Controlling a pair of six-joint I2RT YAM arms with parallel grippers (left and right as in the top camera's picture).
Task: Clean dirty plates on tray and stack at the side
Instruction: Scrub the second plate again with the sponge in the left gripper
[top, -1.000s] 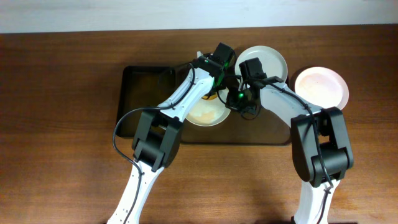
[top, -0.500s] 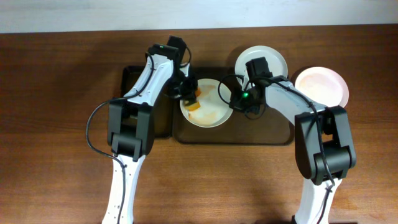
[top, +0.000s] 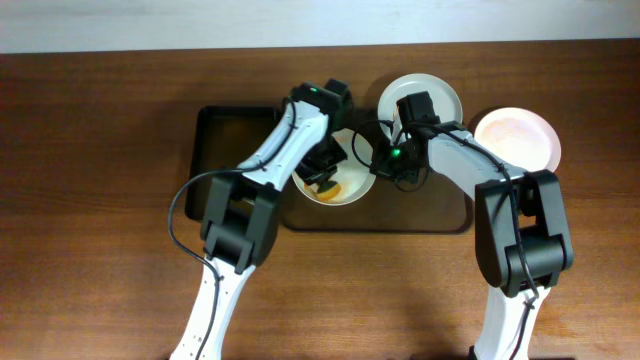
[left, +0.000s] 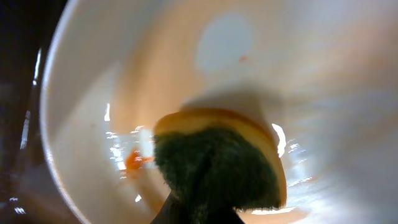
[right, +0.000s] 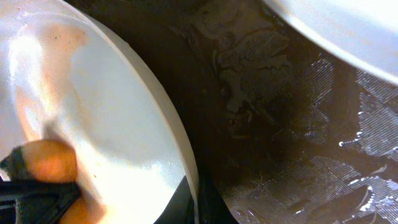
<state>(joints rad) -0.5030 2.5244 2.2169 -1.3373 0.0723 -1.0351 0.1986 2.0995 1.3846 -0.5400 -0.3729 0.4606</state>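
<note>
On the dark brown tray (top: 430, 208) lies a white plate (top: 345, 185) smeared with orange sauce (left: 134, 162). My left gripper (top: 325, 165) is shut on a yellow sponge with a green scouring face (left: 217, 168), pressed onto that plate; its fingers are mostly hidden behind the sponge. My right gripper (top: 384, 160) is shut on the plate's right rim (right: 186, 163), one finger on each side. A second white plate (top: 420, 98) sits at the tray's far right corner. A third, pinkish-white plate (top: 515, 140) rests on the table to the right of the tray.
A narrower black tray (top: 225, 150) adjoins the brown tray on the left. The brown tray's floor (right: 298, 124) is wet and ribbed. Both arms reach in over the tray from either side. Bare wooden table (top: 100, 250) surrounds the trays.
My left gripper swept the sponge from the plate's far side to its left edge and on to its near side. The right gripper kept its hold on the rim without moving.
</note>
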